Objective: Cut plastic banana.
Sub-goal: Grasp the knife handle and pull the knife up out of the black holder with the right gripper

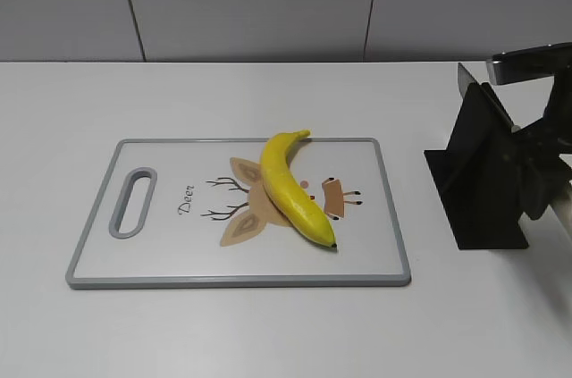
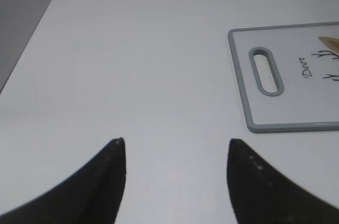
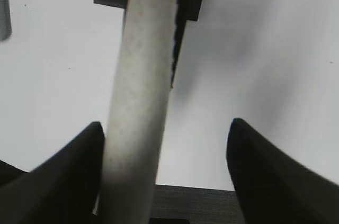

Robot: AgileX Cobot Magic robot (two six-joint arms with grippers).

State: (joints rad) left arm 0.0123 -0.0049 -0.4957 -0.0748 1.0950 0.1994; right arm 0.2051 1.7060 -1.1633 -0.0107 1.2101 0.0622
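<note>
Exterior view first: your plastic banana [image 1: 292, 187] is lying on the cutting board [image 1: 134, 262], right over the deer print, roughly mid-board. Its long axis runs diagonally, with the stem up near the far edge and the black tip pointing toward the near right corner. Off to the right there's a black knife stand [image 1: 478, 190] sitting on the table [image 1: 268, 333], well apart from the board, and the right arm is crowding in at that edge of the picture. So the banana lies to the left of that arm, and I'd say the right arm is the nearer one.

Left wrist view: the left gripper [image 2: 175, 152] is spread wide with nothing but bare table between the fingers. You only catch the handle-slot end of the board off to the right; the banana doesn't show here at all.

Right wrist view: the right gripper [image 3: 165, 134] is spread too, with a pale knife handle [image 3: 140, 91] running up between the fingers. It sits right by the left finger, though I can't tell if that's real contact, and the other finger is well clear, so no pinch yet. My guess is you close on that handle before anything goes to the banana.
</note>
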